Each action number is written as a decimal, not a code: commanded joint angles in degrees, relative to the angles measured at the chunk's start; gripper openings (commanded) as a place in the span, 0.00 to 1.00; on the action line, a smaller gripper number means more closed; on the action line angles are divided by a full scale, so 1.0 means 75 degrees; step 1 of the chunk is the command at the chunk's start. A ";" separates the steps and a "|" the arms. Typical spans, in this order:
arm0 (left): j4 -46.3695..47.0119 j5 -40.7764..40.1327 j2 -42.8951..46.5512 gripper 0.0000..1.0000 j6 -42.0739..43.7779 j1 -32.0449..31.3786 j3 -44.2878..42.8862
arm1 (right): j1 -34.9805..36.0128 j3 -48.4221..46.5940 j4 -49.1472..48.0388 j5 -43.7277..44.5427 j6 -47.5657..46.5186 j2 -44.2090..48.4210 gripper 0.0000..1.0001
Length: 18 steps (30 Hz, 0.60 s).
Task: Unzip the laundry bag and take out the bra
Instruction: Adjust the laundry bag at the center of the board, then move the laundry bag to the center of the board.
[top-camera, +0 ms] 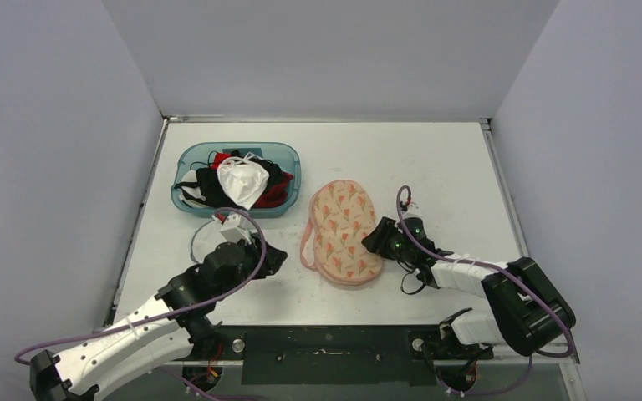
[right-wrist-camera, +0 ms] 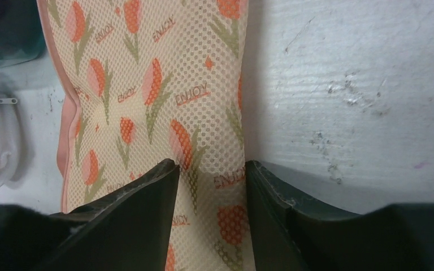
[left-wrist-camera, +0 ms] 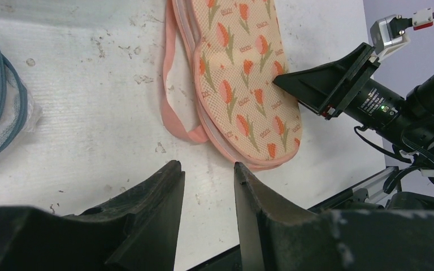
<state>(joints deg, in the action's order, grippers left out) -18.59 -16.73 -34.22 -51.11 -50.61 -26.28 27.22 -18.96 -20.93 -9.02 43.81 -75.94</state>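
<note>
While peach tulip-print mesh laundry bag (top-camera: 344,231) runs near-to-far, right gripper (right-wrist-camera: 210,166) spread over its right edge; left gripper (left-wrist-camera: 206,166) spread, farther off.

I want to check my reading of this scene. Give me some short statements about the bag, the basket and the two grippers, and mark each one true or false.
1. The peach mesh laundry bag with tulip print lies on the white table, outside the blue plastic basket. True.
2. The left gripper holds the bag. False: its fingers stand apart over bare table, with nothing between them.
3. The right gripper has its fingers over the bag's mesh. True.
4. The basket is empty. False: it holds white, black and red garments.
</note>
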 commanded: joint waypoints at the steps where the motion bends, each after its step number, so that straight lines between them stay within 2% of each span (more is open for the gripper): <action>1: 0.0199 0.0123 0.0003 0.36 -0.0127 -0.0049 0.0070 | 0.0246 0.0066 -0.0242 0.0124 0.0129 -0.0076 0.41; 6: 0.0389 0.0116 -0.0235 0.38 -0.0134 -0.0049 0.0057 | 0.0203 0.0054 0.0462 0.1414 0.0102 0.0676 0.19; 7: 0.0404 0.0086 -0.0299 0.39 -0.0134 -0.0046 0.0075 | 0.0165 0.0010 0.0589 0.1624 0.0100 0.0754 0.17; 13: 0.0459 -0.0069 -0.0458 0.40 -0.0279 -0.0043 0.0132 | -0.0154 -0.0647 0.0666 0.2691 0.0349 0.0579 0.16; 18: 0.0381 -0.0130 -0.0218 0.40 -0.0278 -0.0035 0.0140 | -0.0274 -0.1758 0.0200 0.2997 0.0631 -0.1027 0.19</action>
<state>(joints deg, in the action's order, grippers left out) -17.78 -16.32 -37.54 -52.60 -50.65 -24.71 25.91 -24.93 -14.63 8.32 46.41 -75.79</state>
